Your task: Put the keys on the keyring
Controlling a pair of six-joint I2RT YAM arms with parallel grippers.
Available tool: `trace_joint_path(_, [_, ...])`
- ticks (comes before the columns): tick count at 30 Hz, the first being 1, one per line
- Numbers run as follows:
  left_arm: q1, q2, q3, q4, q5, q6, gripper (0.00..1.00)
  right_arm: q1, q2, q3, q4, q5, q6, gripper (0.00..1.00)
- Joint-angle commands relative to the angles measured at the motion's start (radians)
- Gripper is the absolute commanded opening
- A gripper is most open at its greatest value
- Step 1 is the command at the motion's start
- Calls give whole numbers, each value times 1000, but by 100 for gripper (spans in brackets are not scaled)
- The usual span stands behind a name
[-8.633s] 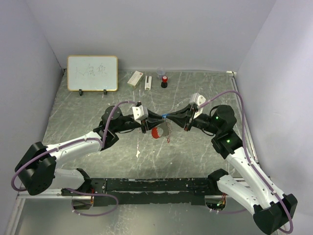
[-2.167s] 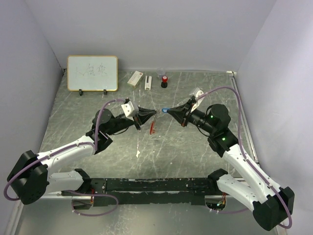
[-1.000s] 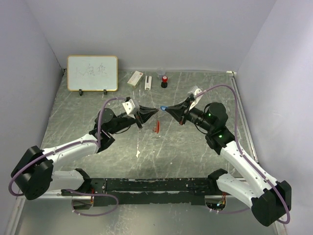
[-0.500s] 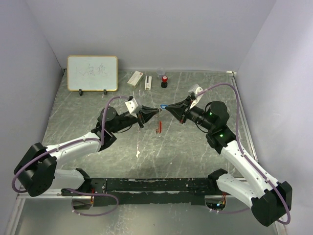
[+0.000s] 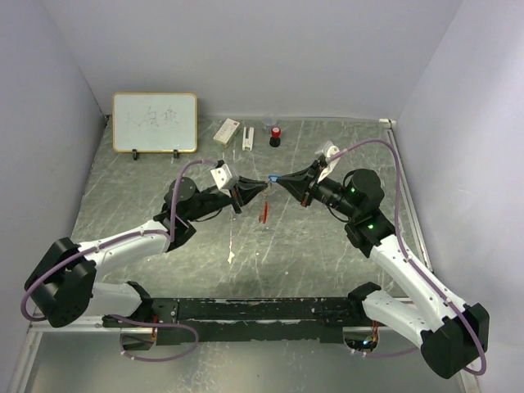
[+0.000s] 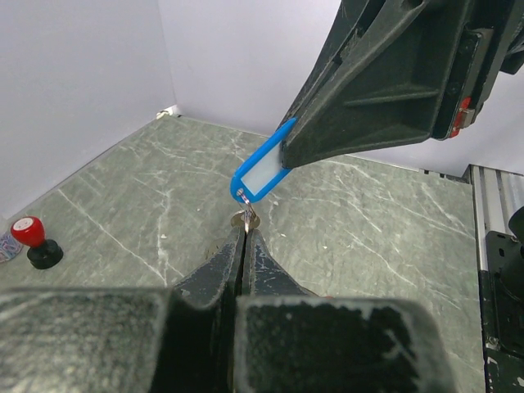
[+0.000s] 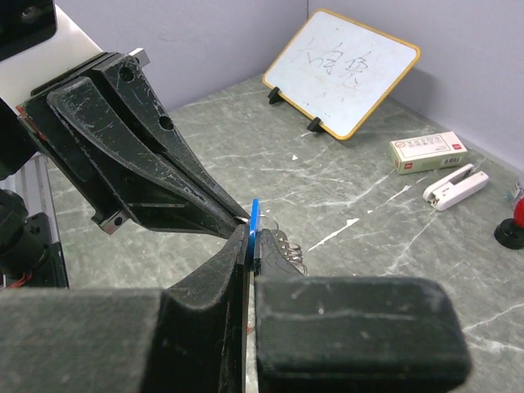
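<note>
My left gripper (image 5: 262,186) (image 6: 244,230) is shut on the thin metal ring of the keyring (image 6: 245,219). The keyring's red strap (image 5: 264,213) hangs below the tips, above the table. My right gripper (image 5: 278,180) (image 7: 252,242) is shut on the blue plastic name tag (image 6: 264,168) (image 7: 254,221) (image 5: 273,178). The two grippers meet tip to tip in mid-air at the middle of the table. The blue tag's lower end touches the ring just past my left fingertips. Wire coils (image 7: 285,242) show beside the right fingers. No key blade shows.
A whiteboard (image 5: 155,122) (image 7: 344,70) stands at the back left. A small box (image 5: 227,131) (image 7: 427,151), a white clip-like object (image 5: 247,137) (image 7: 455,186) and a red-and-black hand stamp sit along the back wall. The walls close in on both sides.
The left gripper has crept slightly right, closing the gap to the right gripper's tip. The red strap has swung a little. The left gripper has closed; the right grip is unchanged.
</note>
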Motion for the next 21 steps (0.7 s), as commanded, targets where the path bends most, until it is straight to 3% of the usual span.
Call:
trace_joint_path(1, [2, -5, 41, 35, 23, -13, 7, -3, -6, 27, 1, -13, -10, 0])
trace_joint_path(21, [7, -80, 14, 53, -12, -25, 7, -3, -30, -6, 1, -2, -2, 0])
